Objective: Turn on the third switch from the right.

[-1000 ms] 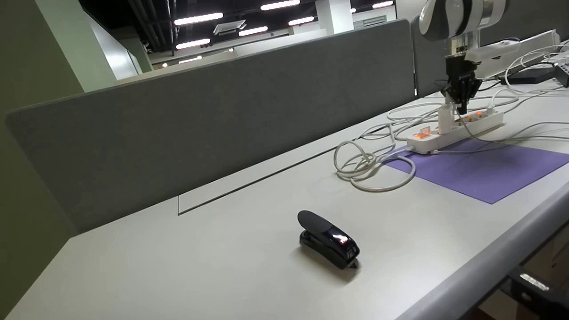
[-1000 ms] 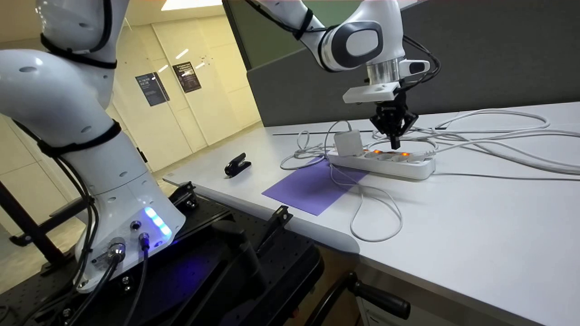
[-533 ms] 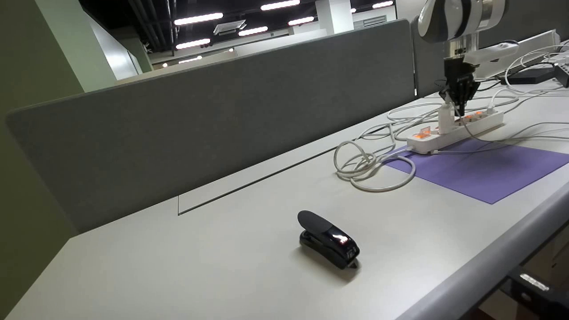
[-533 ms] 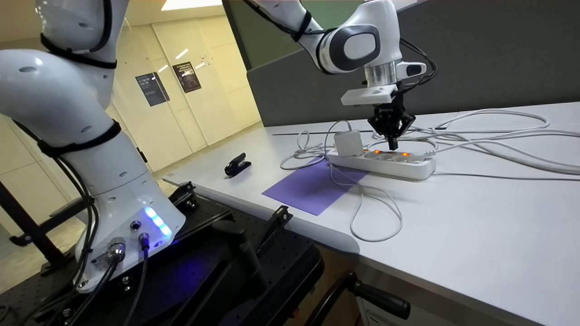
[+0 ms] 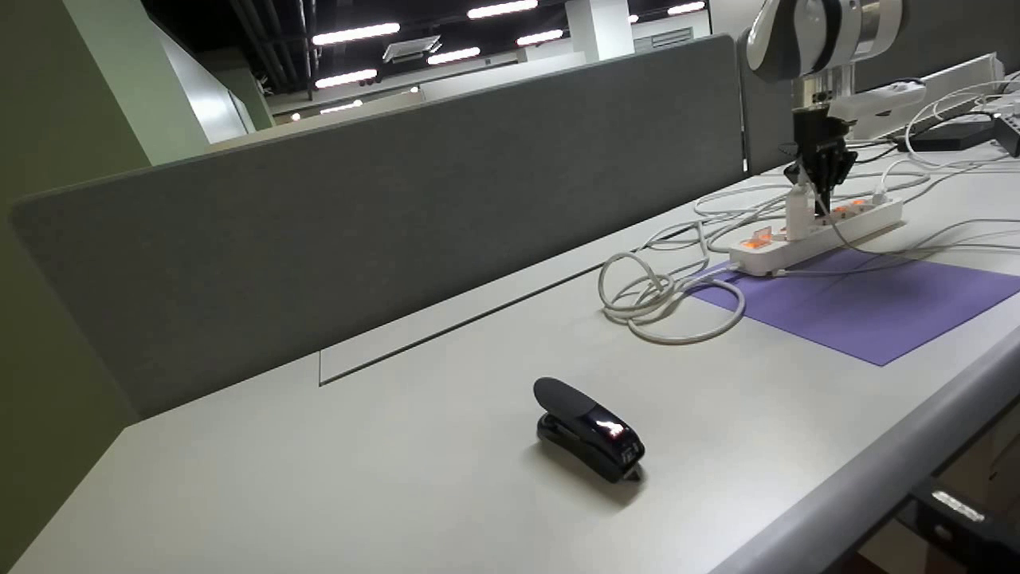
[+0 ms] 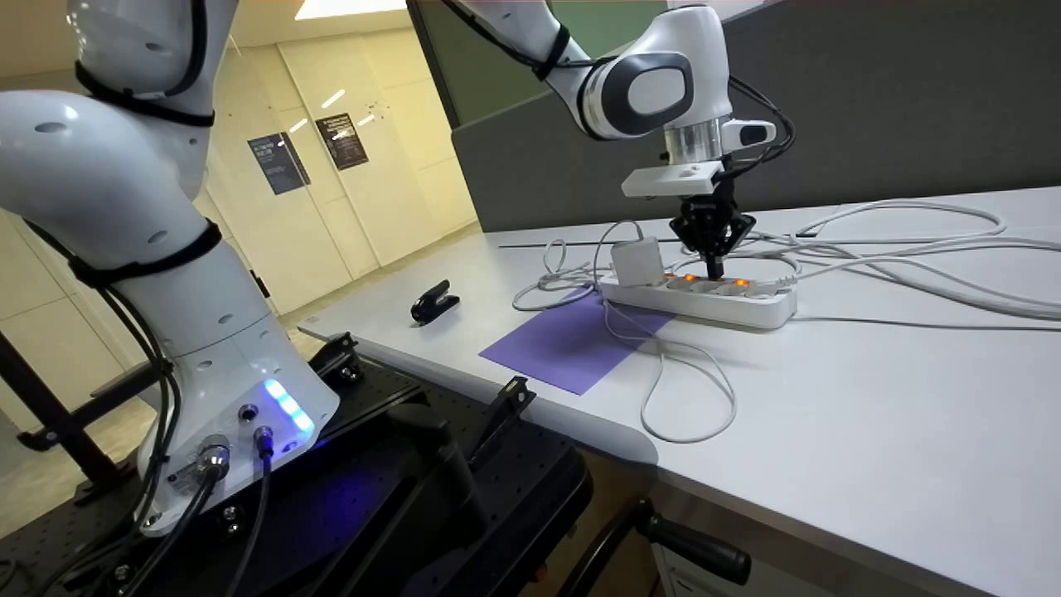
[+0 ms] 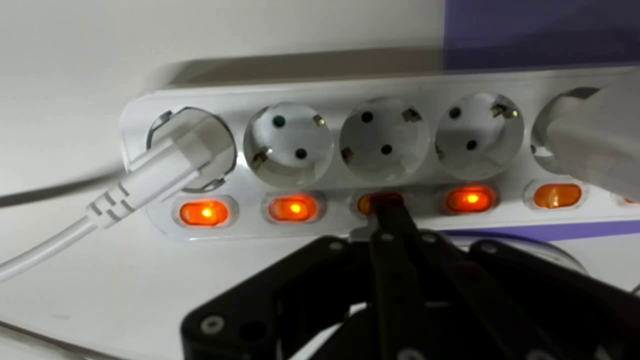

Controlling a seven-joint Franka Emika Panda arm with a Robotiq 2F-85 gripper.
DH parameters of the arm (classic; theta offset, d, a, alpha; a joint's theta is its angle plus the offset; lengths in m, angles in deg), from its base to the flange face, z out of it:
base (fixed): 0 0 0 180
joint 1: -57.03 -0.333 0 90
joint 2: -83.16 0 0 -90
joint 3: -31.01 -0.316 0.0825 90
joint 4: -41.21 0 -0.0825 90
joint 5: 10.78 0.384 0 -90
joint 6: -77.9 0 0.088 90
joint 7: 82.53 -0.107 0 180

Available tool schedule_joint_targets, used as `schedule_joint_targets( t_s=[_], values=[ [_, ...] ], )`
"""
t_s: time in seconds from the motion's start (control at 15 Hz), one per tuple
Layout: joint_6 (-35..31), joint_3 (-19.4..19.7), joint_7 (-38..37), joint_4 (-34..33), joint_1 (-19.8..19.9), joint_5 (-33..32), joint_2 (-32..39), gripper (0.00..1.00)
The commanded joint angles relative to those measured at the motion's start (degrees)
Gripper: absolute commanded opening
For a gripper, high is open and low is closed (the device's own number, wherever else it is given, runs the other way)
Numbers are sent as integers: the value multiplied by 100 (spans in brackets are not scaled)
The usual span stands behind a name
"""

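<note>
Desk (image 6: 829,431) bears one purple sheet (image 6: 572,348) and one power strip (image 6: 704,307). One gripper (image 7: 392,210), jaws clenched together, hangs over the strip. In the wrist view five sockets (image 7: 385,135) show, two filled; below them, five whole switches (image 7: 292,207), three glowing, the middle switch (image 7: 366,204) partly hidden by the gripper's tip.

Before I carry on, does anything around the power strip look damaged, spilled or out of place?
Nothing looks spilled or damaged. In the wrist view, the switch beside the white adapter looks dim while its neighbour glows; perhaps simply off. In an exterior view, white cable lies in untidy loops near the power strip.
</note>
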State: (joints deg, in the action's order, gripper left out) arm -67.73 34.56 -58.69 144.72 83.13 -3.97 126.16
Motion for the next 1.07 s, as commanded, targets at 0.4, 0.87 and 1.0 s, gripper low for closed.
schedule_joint_targets(
  t_s=[0.4,0.87,1.0],
  values=[
    [436,-172,90,-436,305,257,315,0],
    [1265,-145,62,-1173,475,512,752,0],
    [1436,-96,-30,-1240,428,509,743,0]
  ],
)
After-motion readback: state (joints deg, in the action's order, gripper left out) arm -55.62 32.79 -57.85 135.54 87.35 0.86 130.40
